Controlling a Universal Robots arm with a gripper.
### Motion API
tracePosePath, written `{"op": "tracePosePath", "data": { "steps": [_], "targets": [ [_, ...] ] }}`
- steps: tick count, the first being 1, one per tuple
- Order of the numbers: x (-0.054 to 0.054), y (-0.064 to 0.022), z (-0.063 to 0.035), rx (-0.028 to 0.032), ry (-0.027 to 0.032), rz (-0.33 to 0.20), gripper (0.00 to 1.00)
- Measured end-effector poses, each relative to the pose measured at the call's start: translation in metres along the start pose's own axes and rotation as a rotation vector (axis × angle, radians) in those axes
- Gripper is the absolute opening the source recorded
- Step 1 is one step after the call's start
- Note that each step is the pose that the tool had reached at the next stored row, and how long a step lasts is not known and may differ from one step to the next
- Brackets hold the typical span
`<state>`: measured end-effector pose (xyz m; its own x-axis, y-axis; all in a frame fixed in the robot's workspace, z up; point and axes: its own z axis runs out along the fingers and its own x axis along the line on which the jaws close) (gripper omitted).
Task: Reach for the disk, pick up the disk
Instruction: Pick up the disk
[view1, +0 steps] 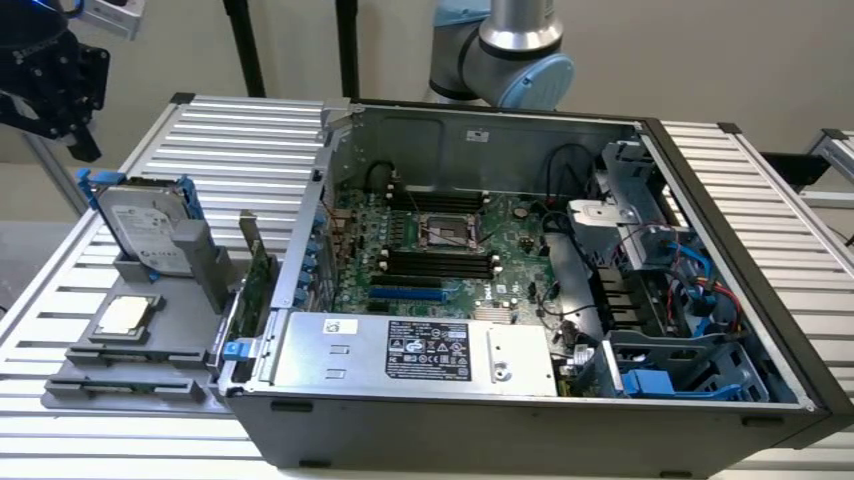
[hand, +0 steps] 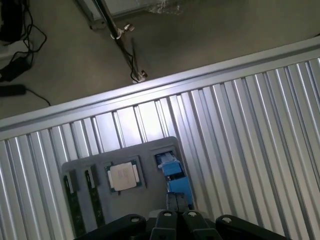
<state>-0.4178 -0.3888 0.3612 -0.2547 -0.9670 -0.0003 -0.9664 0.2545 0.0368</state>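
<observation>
You had a wide metal table (view1: 747, 190), silver and shiny, with ribs running across it. A bright patch of light (hand: 135, 117) lay on the ribs close to one edge. On the far side stood a plain pale wall (view1: 721, 60). Two thin black poles (view1: 244, 45) rose in front of it, toward the exterior view's left. Past the table's edge you could see a dull grey-brown floor (hand: 215, 40). Black cables (hand: 17, 35) and a thin stand leg (hand: 120, 37) were on it.

The blue-framed silver disk (view1: 138, 225) stands upright in the grey holder (view1: 178, 322).
</observation>
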Motion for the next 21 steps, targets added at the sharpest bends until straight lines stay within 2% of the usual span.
{"op": "tracePosePath", "data": {
  "steps": [5, 10, 15, 21],
  "targets": [
    [0.0, -0.0011, 0.0007, 0.0, 0.0017, -0.046, 0.11],
    [-0.002, -0.0031, 0.0017, 0.0015, 0.0021, -0.064, 0.11],
    [-0.008, -0.0018, 0.0042, 0.0041, 0.0025, -0.093, 0.11],
    [-0.011, 0.0, 0.0048, 0.0041, 0.0044, -0.15, 0.11]
  ]
}}
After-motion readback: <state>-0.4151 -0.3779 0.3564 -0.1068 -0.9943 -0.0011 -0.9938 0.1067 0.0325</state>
